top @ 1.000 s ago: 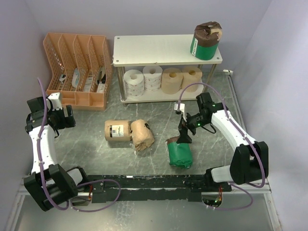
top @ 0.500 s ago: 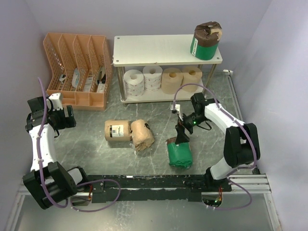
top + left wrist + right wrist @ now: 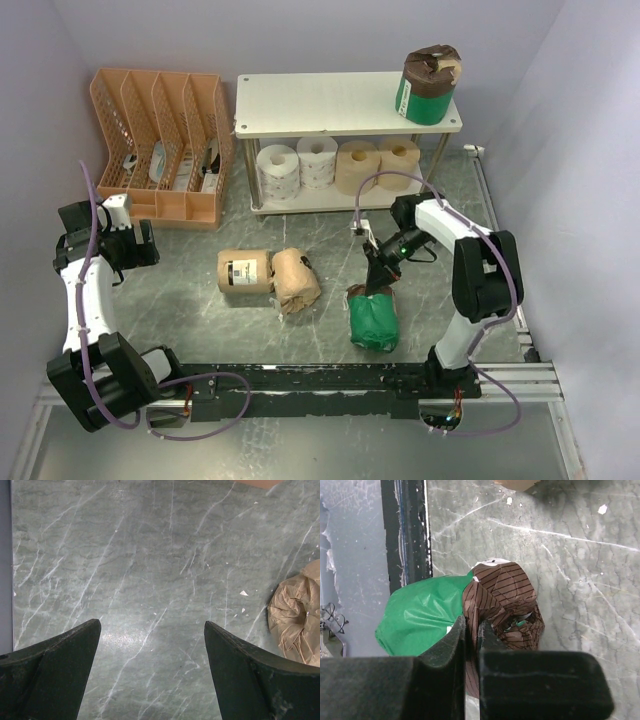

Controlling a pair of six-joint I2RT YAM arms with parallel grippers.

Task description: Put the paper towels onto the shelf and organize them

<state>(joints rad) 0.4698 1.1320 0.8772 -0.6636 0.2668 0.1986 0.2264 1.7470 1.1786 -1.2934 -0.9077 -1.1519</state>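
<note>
The shelf (image 3: 340, 105) stands well beyond the right gripper (image 3: 380, 280). Its lower tier holds four bare rolls in a row, and one green-wrapped roll (image 3: 428, 85) stands upright on the top board. Off to the side of the right jaws, toward the left arm, two tan-paper-wrapped rolls (image 3: 245, 270) (image 3: 297, 281) lie touching each other. One of them also shows at the edge of the left wrist view, beside the left gripper (image 3: 150, 670), whose jaws are spread wide over bare table.

The second green-wrapped roll (image 3: 420, 615) lies on its side directly under the right jaws. These are pressed together, seemingly pinching the gathered brown striped paper at its end.

Such a roll is likely light and squashy, and its glossy green film is probably slippery. The twisted end paper gives a pinch point but could tear or unfold. The body is too wide for the jaws to span.

A white label (image 3: 236, 270) on one tan-wrapped roll carries dark print too small to read. No other writing is legible.
</note>
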